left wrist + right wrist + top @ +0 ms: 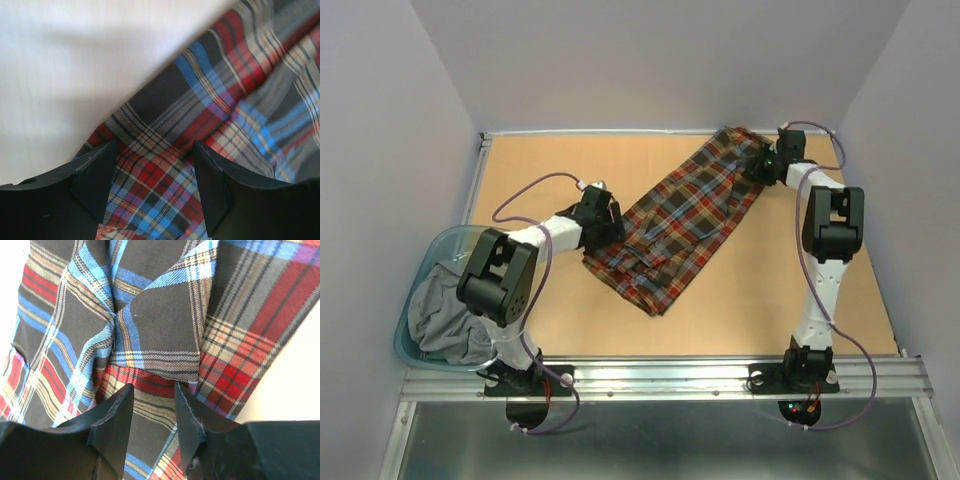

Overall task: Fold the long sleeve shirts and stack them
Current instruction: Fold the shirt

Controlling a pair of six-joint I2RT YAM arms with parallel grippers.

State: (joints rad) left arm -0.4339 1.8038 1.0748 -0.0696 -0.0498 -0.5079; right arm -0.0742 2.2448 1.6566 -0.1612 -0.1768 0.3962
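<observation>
One plaid shirt (pixel 680 220) in red, navy, dark brown and yellow lies stretched in a long slanted band across the brown table (pixel 800 290), running from the far right corner down toward the middle. Its far end is narrow and gathered; its near end is wider and rumpled, with folds piled on each other.

At the far end, the right gripper (pixel 760 160) sits on the gathered cloth. Seen from the right wrist, its fingers (pixel 112 420) stand partly apart and are opening, with plaid showing in the gap between them, and the cloth puckers in creases just beyond the tips.

Near the middle left of the table, the left gripper (pixel 610 228) is at the left edge of the shirt's wider end. From the left wrist, its fingers (pixel 95 180) stand wide apart, with plaid cloth showing in the gap between them and nothing clamped.

A clear blue bin (pixel 420 270) sits at the left edge of the table, beside the left arm, with a crumpled grey garment (pixel 440 310) inside it.
</observation>
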